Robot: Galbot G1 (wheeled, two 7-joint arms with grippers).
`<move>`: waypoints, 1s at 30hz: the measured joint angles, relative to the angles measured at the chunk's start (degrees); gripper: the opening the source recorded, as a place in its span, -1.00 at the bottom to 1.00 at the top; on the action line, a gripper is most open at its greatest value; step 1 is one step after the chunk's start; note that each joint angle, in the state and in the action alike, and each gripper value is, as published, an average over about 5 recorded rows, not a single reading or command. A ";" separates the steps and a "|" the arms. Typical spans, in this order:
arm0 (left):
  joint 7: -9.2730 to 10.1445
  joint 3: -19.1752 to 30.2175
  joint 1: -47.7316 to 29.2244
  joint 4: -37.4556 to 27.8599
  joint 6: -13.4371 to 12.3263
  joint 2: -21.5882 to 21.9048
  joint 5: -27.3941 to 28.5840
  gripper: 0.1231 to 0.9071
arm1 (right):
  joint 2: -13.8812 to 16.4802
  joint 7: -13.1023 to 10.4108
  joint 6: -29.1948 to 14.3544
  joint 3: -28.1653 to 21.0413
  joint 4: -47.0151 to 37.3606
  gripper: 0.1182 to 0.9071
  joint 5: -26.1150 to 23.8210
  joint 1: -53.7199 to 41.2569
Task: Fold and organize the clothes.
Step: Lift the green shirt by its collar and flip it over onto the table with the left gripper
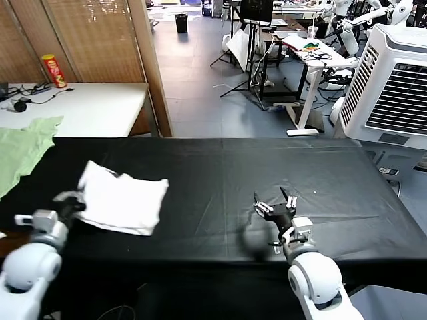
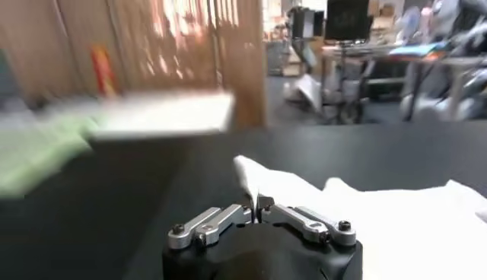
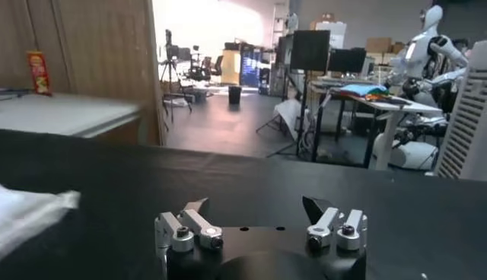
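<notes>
Spreading across most of the head view is the black-covered worktop [image 1: 220, 180], the landmark for everything else. Behind the worktop's far left corner stands a white side table [image 1: 87, 107] with a red snack can [image 1: 54, 71] upright near its back edge. A pale green garment [image 1: 23, 150] hangs over the worktop's left end, partly lying on the black cover.

On the left part of the worktop, toward the front edge, lies the white T-shirt [image 1: 123, 200], folded into a rough, rumpled rectangle; no print shows on the side facing up. It sits apart from the green garment, with bare black cover between the 2.

The left claw [image 1: 72, 200] is at the T-shirt's left edge, well above the worktop near its front left. In the left wrist view the left claw [image 2: 259, 204] has its 2 fingertips drawn together and pinching a raised corner of the white cloth [image 2: 365, 221].

The right claw [image 1: 275, 203] hovers over bare black cover on the right half of the worktop, well apart from the T-shirt. Its fingers [image 3: 198, 209] stand wide apart with nothing between them.
</notes>
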State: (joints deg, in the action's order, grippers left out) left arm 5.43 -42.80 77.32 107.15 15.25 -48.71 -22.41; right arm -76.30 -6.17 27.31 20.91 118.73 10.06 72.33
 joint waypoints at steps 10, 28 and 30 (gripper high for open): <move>4.10 3.58 3.75 11.20 -0.02 -0.82 17.09 -0.94 | -0.57 0.22 -0.06 -0.21 -0.17 0.72 -0.81 0.87; 1.21 34.73 -1.66 4.01 -9.44 -22.22 23.28 -0.42 | 0.57 2.48 4.45 -2.34 0.96 0.72 7.07 2.24; -0.72 34.70 -1.73 4.19 -11.68 -22.00 22.62 -0.17 | 0.52 2.36 5.61 -3.14 0.52 0.72 9.20 1.67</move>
State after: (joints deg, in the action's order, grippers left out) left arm 4.72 -8.10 75.59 111.33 3.57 -70.72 0.22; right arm -75.78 -3.81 32.92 17.76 119.25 19.26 74.00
